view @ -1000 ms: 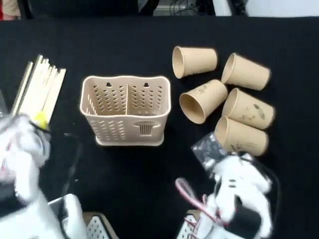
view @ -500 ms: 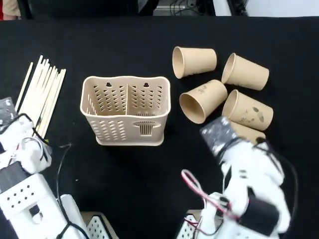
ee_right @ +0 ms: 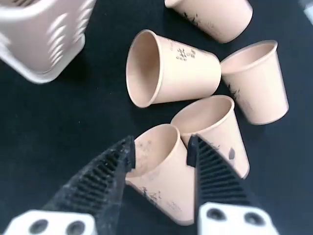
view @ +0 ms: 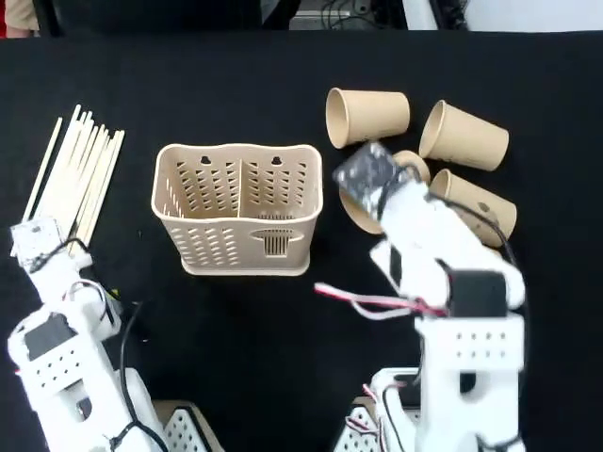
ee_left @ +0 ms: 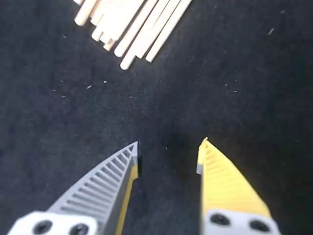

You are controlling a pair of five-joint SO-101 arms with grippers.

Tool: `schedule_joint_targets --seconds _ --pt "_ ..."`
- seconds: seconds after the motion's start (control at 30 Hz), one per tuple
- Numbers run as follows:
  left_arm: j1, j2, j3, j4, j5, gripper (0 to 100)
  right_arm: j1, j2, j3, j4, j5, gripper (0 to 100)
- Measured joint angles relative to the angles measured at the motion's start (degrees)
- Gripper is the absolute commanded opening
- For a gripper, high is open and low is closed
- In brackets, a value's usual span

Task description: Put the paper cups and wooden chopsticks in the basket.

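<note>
Tan cups (view: 367,115), beige basket (view: 237,247), black table (view: 236,75)

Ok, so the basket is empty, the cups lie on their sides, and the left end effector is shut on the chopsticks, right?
No: the left end effector is open and empty; the chopsticks lie on the table, as the left wrist view shows. The basket is empty and the cups lie on their sides.

Matt tan paper cups (view: 367,115), pale bare-wood chopsticks (view: 75,165), a smooth perforated beige plastic basket (view: 237,243), all on matt black cloth (view: 236,75)
</note>
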Motion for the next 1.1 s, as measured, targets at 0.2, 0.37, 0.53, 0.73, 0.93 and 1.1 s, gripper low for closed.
schedule_joint_targets --seconds 0.2,0.37,0.53,0.73,0.93,1.1 --pt "0.00 0.00 6.15 -7.65 -4.31 20 -0.88 13.10 1.76 -12.04 -0.35 36.2" --pt "0.00 0.00 6.77 -8.44 -5.10 20 -1.58 19.08 4.75 -17.58 -0.35 33.3" --pt "0.00 0.00 6.77 -8.44 -5.27 20 -2.37 21.89 10.99 -27.87 -0.35 29.9" --pt "0.00 0.00 6.95 -8.44 -5.27 20 -1.85 23.74 15.91 -40.53 -0.53 12.7" --pt "0.00 0.00 7.03 -8.44 -5.27 20 0.26 22.24 17.32 -46.15 -0.79 2.0" --pt "0.00 0.00 7.12 -8.44 -5.27 20 0.26 16.09 19.43 -46.33 -0.88 1.2"
